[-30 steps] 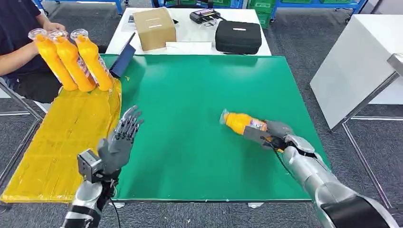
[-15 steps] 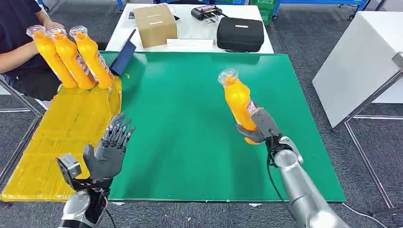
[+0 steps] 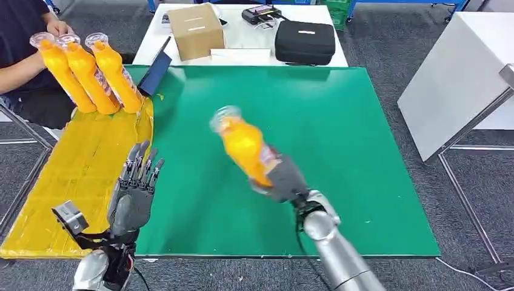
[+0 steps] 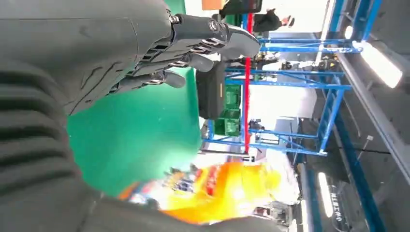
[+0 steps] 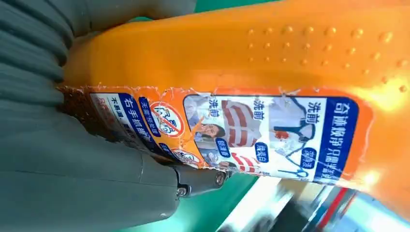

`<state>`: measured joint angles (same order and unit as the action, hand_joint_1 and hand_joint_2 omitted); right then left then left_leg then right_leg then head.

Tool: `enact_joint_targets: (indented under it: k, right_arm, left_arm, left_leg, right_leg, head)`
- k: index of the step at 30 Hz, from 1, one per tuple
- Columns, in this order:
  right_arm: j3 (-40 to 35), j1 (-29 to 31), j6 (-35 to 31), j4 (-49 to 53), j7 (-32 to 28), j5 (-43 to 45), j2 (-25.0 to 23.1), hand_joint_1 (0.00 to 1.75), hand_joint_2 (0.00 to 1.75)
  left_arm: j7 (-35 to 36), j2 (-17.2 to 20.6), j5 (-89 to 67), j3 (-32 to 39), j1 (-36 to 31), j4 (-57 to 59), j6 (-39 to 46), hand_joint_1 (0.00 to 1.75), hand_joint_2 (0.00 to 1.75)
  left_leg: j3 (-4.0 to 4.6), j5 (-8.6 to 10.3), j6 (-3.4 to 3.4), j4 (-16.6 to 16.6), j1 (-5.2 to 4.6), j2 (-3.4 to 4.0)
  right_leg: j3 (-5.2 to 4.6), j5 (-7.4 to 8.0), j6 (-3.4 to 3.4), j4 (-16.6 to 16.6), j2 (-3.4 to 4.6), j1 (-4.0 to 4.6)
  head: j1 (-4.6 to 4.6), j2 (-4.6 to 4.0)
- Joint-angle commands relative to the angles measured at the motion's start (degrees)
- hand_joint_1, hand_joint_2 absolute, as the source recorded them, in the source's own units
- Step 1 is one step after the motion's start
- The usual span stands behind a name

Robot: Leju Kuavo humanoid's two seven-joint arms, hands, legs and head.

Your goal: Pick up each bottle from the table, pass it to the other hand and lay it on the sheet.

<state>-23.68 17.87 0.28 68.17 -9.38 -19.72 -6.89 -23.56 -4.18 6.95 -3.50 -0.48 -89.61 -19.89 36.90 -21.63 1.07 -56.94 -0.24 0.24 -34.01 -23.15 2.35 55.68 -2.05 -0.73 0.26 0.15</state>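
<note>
My right hand (image 3: 283, 180) grips an orange bottle (image 3: 242, 144) by its base and holds it tilted above the middle of the green table (image 3: 339, 115), clear cap toward the far left. The bottle's orange body and torn printed label (image 5: 270, 128) press against the hand's grey palm in the right wrist view. My left hand (image 3: 132, 193) is raised near the table's front left corner, fingers straight and apart, empty, a short way left of the bottle. The left wrist view shows its fingers (image 4: 193, 38) spread and the orange bottle (image 4: 227, 191) blurred beyond the thumb.
A yellow sheet (image 3: 66, 182) covers the table's left side. Three orange bottles (image 3: 91, 76) stand at its far end, beside a seated person (image 3: 24, 54). A white table behind carries a cardboard box (image 3: 195, 30) and a black case (image 3: 305, 42). A white board (image 3: 454, 79) stands at right.
My right hand has lifted the bottle off the table and carried it left toward my left hand. My left hand has turned more upright and drawn slightly nearer me.
</note>
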Motion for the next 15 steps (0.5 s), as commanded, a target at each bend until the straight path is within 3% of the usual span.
enact_joint_targets:
  k: [1, 15]
  right_arm:
    - [-15.87, 4.96, -0.44, -8.04, 1.8, -2.17, -4.31, 1.75, 1.75]
    - [-19.79, 4.88, -0.7, -8.67, 1.93, -2.16, -3.47, 1.75, 1.75]
  left_arm:
    - [-2.95, -1.32, -5.23, -0.95, 0.76, -1.04, 0.85, 0.0, 1.75]
    - [-4.24, 0.17, -13.93, -3.86, -0.47, 1.67, 4.41, 0.0, 1.75]
  left_leg:
    - [-0.44, -0.33, -0.15, -0.1, 0.11, 0.22]
    - [-0.1, -0.06, -0.06, 0.04, 0.01, -0.13]
  right_leg:
    - [0.41, -0.24, -0.15, 0.03, 0.45, 0.07]
    - [0.12, -0.09, -0.09, -0.04, 0.04, -0.01]
  head:
    - [0.02, 0.0]
    - [0.04, 0.0]
